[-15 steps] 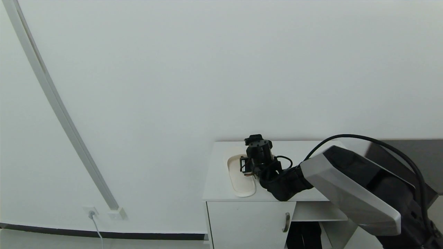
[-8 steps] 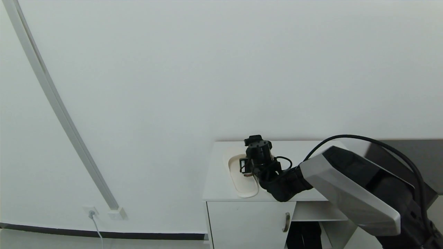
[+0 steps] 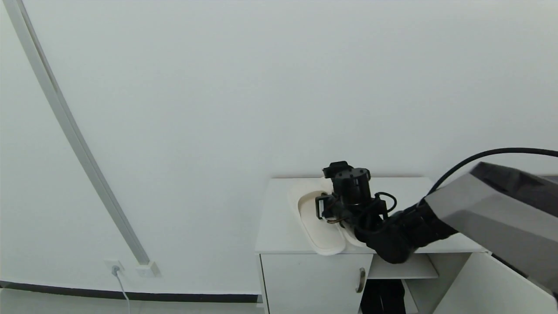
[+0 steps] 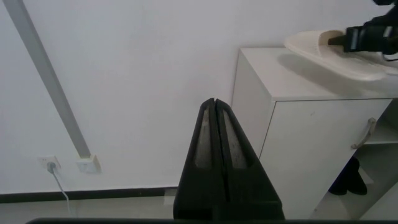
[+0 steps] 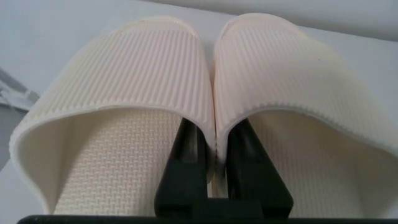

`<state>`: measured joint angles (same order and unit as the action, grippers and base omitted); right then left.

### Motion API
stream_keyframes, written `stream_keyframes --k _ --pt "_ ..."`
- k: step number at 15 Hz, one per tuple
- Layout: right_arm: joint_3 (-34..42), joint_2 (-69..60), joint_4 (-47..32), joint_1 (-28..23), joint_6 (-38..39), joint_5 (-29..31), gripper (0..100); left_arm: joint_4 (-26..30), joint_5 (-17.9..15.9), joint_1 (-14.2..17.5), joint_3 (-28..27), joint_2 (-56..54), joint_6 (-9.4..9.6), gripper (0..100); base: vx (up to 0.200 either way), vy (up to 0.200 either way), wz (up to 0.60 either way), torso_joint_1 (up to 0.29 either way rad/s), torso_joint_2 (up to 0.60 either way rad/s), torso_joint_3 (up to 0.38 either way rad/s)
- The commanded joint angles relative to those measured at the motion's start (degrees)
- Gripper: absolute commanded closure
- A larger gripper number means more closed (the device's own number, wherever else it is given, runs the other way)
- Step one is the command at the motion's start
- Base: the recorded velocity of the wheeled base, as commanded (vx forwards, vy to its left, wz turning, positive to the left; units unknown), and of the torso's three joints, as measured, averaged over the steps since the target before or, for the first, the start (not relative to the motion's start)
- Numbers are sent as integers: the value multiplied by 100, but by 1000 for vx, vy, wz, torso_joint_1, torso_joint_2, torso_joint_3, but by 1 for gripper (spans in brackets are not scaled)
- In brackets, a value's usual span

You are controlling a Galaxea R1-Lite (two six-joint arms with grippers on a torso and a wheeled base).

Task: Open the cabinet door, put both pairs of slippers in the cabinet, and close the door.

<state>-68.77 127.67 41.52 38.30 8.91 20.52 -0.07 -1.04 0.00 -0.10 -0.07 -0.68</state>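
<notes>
Slippers update from my remote seat: the cream slippers (image 3: 320, 226) are side by side, held in the air just above the white cabinet (image 3: 277, 231), toes toward the wall (image 3: 261, 87), heels right at the front edge.

The right gripper (image 5: 214, 162) comes in from the heel end with one finger inside each slipper. It's clamped on the two inner side walls, which are squeezed together between the fingers.

The left gripper (image 4: 215, 106) is about level with the cabinet top, out in front of the cabinet and off to its left. Its fingers are pressed together with nothing between them.

The cabinet's left door (image 3: 314, 283) is closed, handle (image 3: 360, 280) by its inner edge. The right door (image 3: 475, 288) is swung open, so I can see a shelf (image 3: 401, 268) inside with a dark shape (image 3: 383, 298) under it, too murky to identify.
</notes>
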Motion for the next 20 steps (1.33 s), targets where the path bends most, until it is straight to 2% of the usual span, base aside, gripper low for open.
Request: stream_keyframes --k 1,3,4,5,7,14,20 --pt "1788 -1552 691 151 -109 -338 100 -1 -2 0 1 7 -2 100 0 0 0 0 0 0" --pt "2684 -2150 1042 257 -109 -610 100 -1 -2 0 1 7 -2 100 0 0 0 0 0 0" --pt "2886 -2317 1069 283 -109 -725 100 -1 -2 0 1 7 -2 100 0 0 0 0 0 0" --pt "3361 -2756 1060 353 -91 -1138 100 -1 -2 0 1 7 -2 100 0 0 0 0 0 0" --pt "3660 -3055 1025 512 -83 -1445 100 -1 -2 0 1 7 -11 100 0 0 0 0 0 0" --pt "3765 -2959 1051 696 -109 -1445 100 -1 -2 0 1 7 -20 100 0 0 0 0 0 0" --pt "3801 -2959 1060 749 -118 -1428 100 -1 -2 0 1 7 -20 100 -200 0 0 9 2 2"
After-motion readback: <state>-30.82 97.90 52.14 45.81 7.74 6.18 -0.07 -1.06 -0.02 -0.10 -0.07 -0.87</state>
